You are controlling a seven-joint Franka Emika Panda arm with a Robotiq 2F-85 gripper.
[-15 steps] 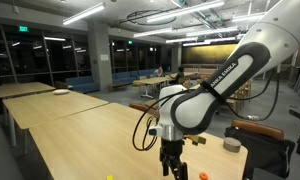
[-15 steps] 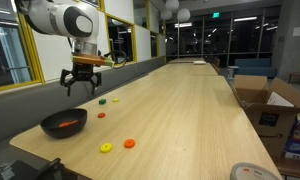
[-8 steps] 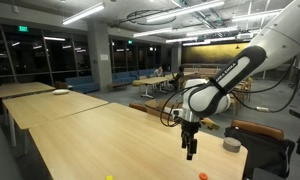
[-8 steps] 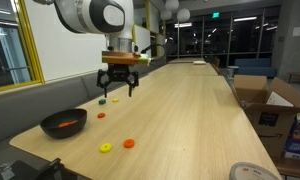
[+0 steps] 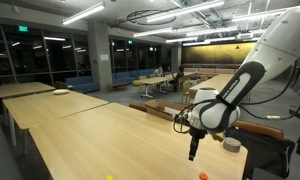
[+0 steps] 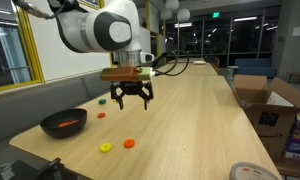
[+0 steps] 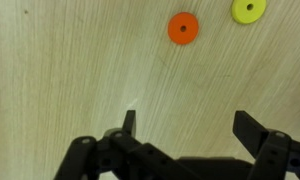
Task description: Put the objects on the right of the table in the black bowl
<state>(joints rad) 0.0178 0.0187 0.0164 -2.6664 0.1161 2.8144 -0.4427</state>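
The gripper (image 6: 133, 102) hangs above the table (image 6: 200, 120) just left of the frame's centre, jaws spread wide, touching nothing. At lower left sits the black bowl (image 6: 60, 132) with something orange inside. Near the bottom edge an orange disc (image 6: 129, 143) lies just beside a yellow-green ring (image 6: 106, 148).

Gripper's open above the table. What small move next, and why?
Probably ease the gripper forward until the orange disc sits between its open jaws. In the wrist view the disc lies ahead of them, beside a yellow disc, and nothing is held.
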